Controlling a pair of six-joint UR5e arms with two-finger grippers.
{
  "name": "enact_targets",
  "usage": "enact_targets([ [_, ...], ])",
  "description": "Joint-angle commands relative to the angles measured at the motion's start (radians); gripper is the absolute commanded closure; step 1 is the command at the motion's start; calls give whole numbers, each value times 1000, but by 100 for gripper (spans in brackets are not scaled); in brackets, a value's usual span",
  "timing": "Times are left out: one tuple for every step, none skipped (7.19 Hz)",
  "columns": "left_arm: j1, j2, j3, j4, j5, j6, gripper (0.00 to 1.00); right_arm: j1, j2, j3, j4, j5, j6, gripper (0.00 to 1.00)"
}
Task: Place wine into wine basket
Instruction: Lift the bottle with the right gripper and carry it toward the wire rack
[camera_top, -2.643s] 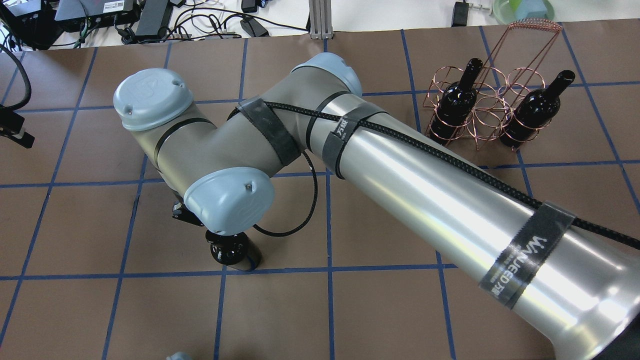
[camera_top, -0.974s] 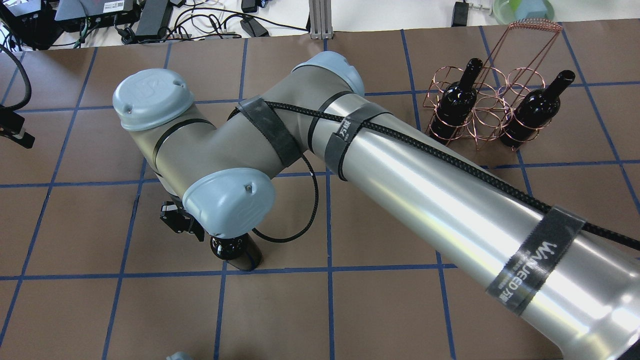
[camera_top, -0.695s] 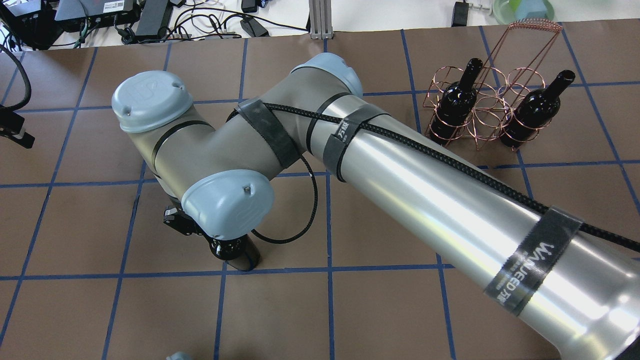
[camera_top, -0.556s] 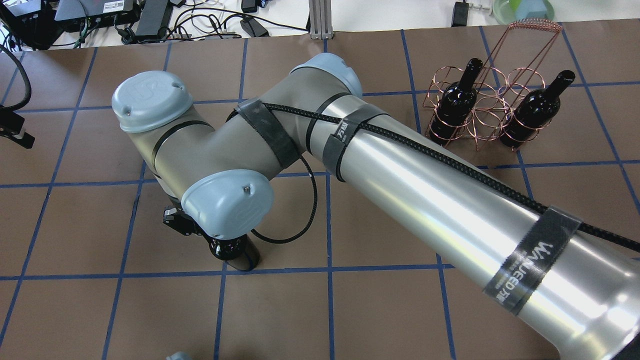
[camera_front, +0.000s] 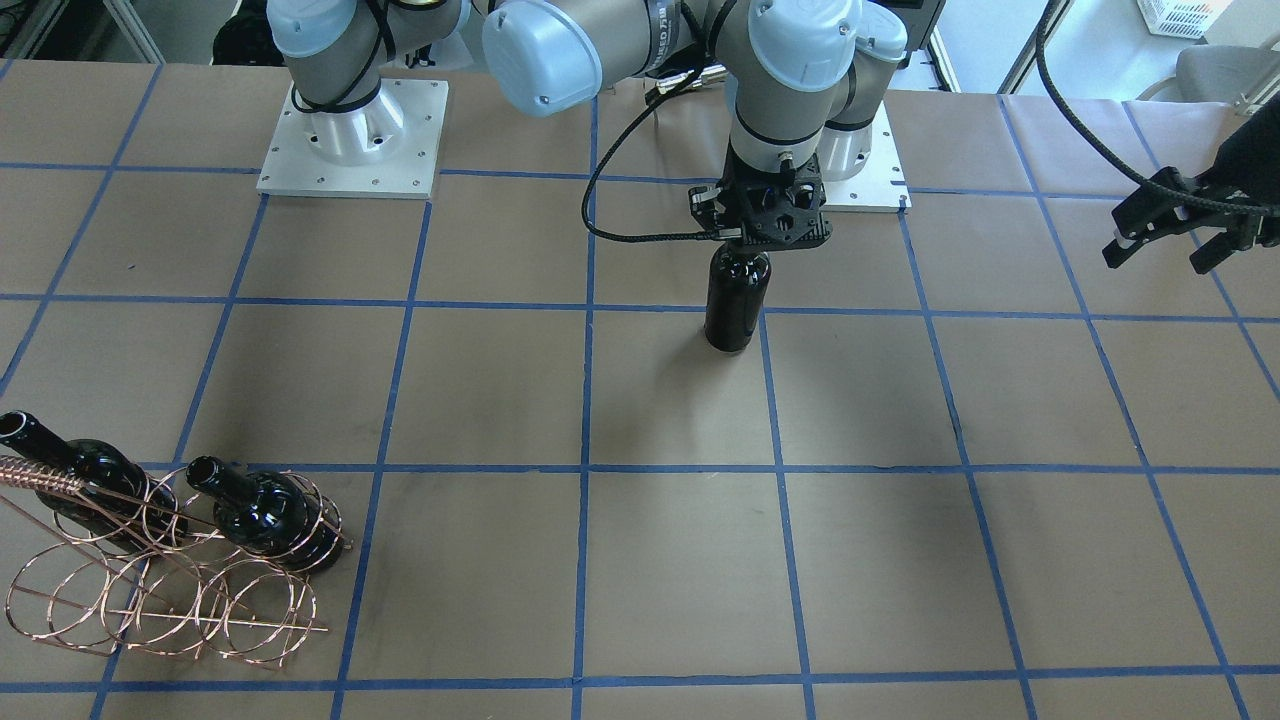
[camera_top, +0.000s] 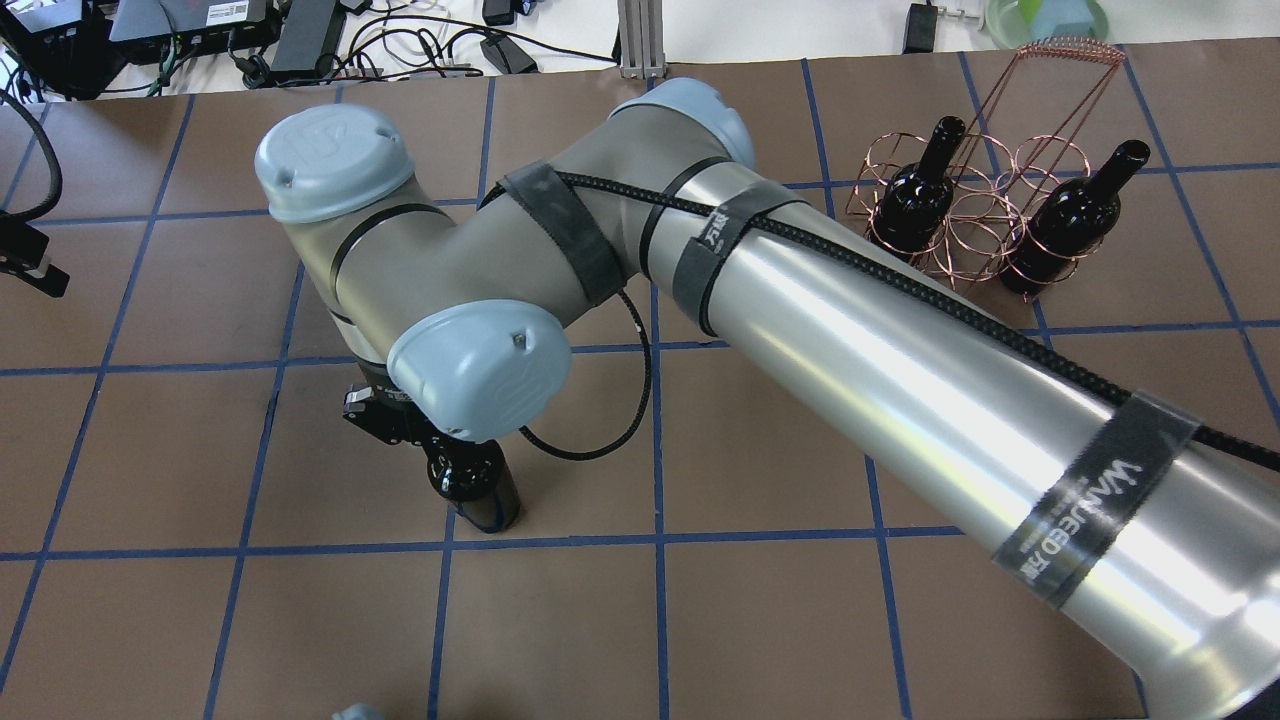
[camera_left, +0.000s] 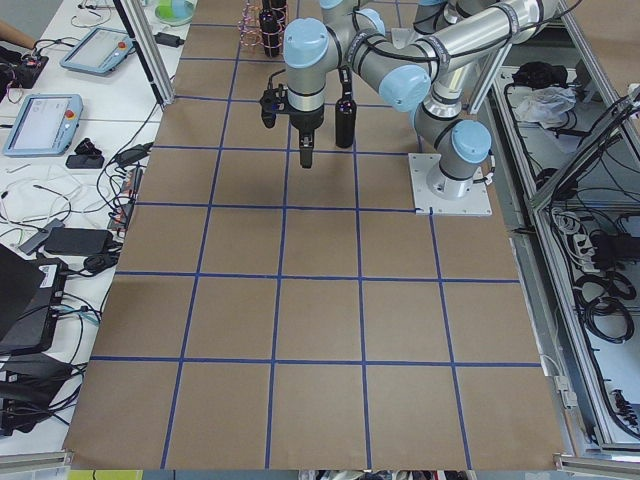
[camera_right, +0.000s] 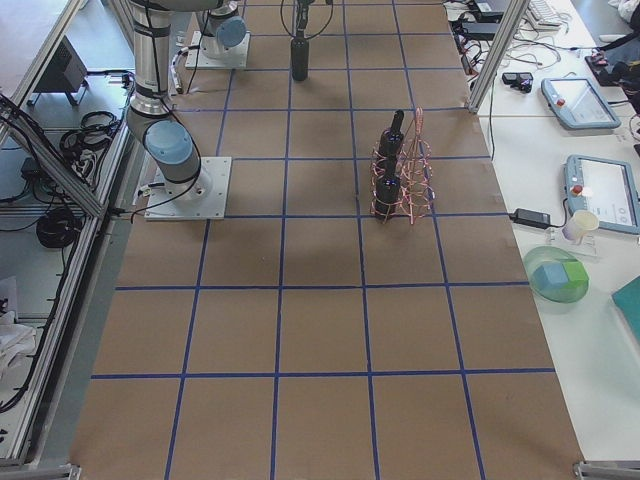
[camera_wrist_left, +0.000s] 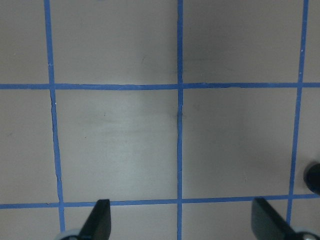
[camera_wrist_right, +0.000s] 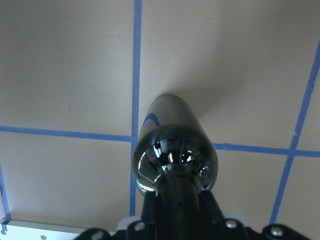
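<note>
Brown paper covers the whole worktop (camera_front: 680, 560), squared off in blue tape (camera_front: 585, 420), with cables (camera_top: 420, 40) and tablets (camera_left: 40, 120) on the benches beyond its edges. And we have movement! The right arm (camera_top: 900, 380) has swung from where it sat a moment ago, elbow and wrist shifting toward the far edge, and the wine (camera_front: 737, 300) has gone a little way with it.

The right claw (camera_front: 752, 235) is clamped tight on the neck. The wine hangs upright beneath it, close to the robot-side edge. Whether its base has cleared the paper, I can't quite tell.

That reads as the carry just beginning: grasp made, long haul ahead. The basket (camera_front: 160, 590) waits well apart, over by the far edge. One bottle (camera_top: 905, 215) and a second bottle (camera_top: 1065, 225) already stand in its hoops, and the other hoops are free. The left claw (camera_front: 1160, 240) hangs out wide toward the worktop's left end, fingers spread, nothing in it.
</note>
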Motion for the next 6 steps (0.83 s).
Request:
enact_targets([
  [0,0,0,0,0,0,0,-99,-86,-2,92,-21,-108,100],
  [0,0,0,0,0,0,0,-141,-126,-2,153,-50,-163,100],
  [0,0,0,0,0,0,0,-179,-146,-2,168,-99,-212,100],
  [0,2,0,0,0,0,0,-229,-163,-1,172,-113,-245,100],
  [0,0,0,0,0,0,0,-300,-194,-1,191,-136,-310,100],
  [0,0,0,0,0,0,0,-381,-233,-1,217,-147,-407,100],
])
